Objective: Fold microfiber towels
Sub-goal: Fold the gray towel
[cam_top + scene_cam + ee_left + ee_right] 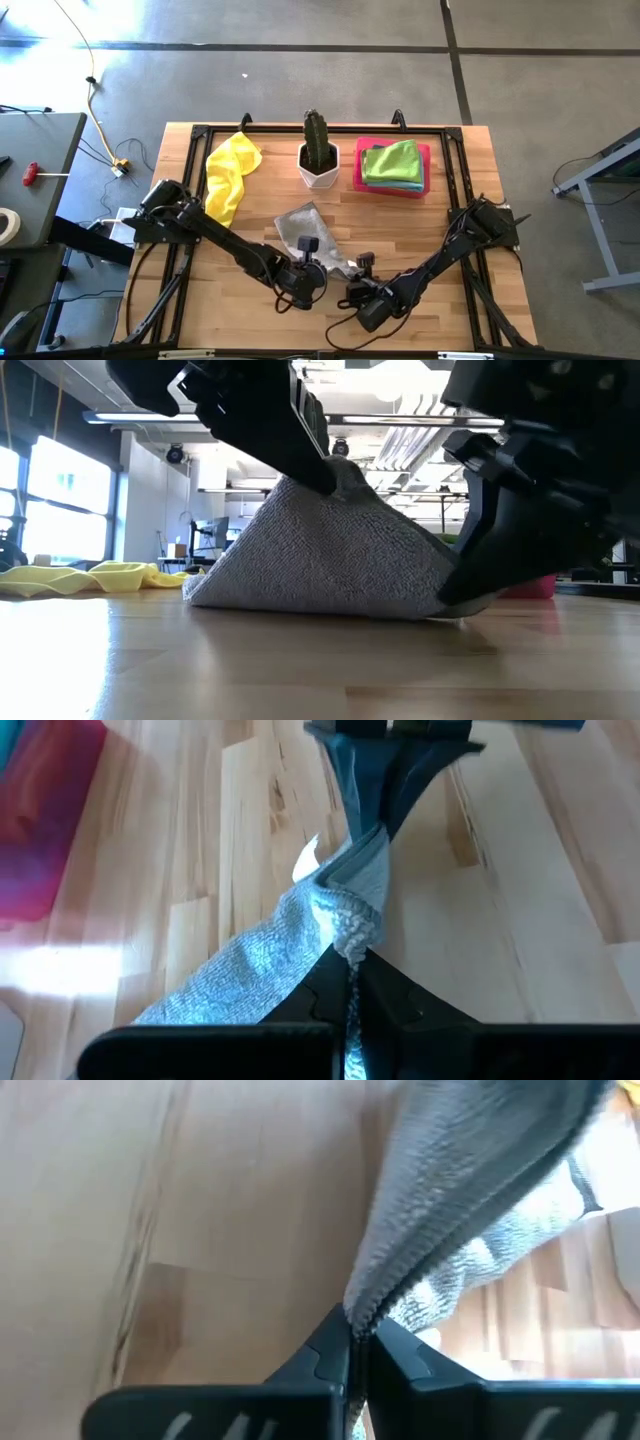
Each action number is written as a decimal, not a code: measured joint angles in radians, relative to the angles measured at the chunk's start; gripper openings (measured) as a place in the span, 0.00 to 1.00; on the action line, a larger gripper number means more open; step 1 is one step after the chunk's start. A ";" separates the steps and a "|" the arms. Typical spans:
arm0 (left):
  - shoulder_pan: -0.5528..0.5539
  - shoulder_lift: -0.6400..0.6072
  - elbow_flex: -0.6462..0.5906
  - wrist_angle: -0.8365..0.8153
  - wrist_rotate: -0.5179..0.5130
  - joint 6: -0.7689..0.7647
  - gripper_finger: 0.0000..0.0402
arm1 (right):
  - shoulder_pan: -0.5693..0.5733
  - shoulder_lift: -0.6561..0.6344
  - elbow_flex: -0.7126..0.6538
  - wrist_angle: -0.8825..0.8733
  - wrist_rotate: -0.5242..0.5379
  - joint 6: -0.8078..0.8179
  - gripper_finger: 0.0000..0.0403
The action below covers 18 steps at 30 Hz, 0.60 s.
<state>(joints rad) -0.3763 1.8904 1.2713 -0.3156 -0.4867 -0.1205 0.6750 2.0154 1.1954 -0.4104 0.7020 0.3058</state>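
The left end effector is clamped on the near edge of the grey towel, its fingers pinched tight on a bunched fold of cloth, as its own wrist view shows. The right end effector sits just beside it at the towel's near right corner, fingers closed on the hemmed edge. The low view shows the grey towel pulled up into a tent under the left end effector, while its lower edge lies on the table.

The towel looks light, soft and floppy, so it will sag and drape wherever it is not held. It seems best taken at corners or along the hem, with the two grips kept apart so the edge stays taut, and the looped pile should give the fingers fair purchase.

A yellow towel lies crumpled at the far left of the table. A lime green towel rests folded on a light blue one in the pink tray at far right, and a potted cactus stands between them.
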 joint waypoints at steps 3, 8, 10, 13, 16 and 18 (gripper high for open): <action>0.000 0.000 0.014 -0.025 0.001 0.000 0.00 | 0.000 -0.050 0.000 -0.063 -0.003 0.000 0.01; 0.002 -0.049 0.107 -0.146 -0.023 0.031 0.00 | -0.009 -0.203 0.000 -0.175 -0.001 0.007 0.00; 0.003 -0.077 0.147 -0.189 -0.051 0.063 0.00 | -0.020 -0.277 0.000 -0.204 -0.004 0.007 0.00; 0.010 -0.141 0.200 -0.236 -0.078 0.111 0.00 | -0.041 -0.388 0.000 -0.230 -0.004 -0.016 0.00; 0.027 -0.197 0.240 -0.241 -0.086 0.134 0.00 | -0.065 -0.496 0.003 -0.239 -0.023 -0.069 0.00; 0.039 -0.228 0.245 -0.258 -0.085 0.136 0.00 | -0.082 -0.553 0.017 -0.244 -0.063 -0.111 0.00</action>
<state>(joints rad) -0.3378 1.6619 1.5167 -0.5734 -0.5717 0.0151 0.5932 1.4625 1.2123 -0.6540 0.6393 0.1944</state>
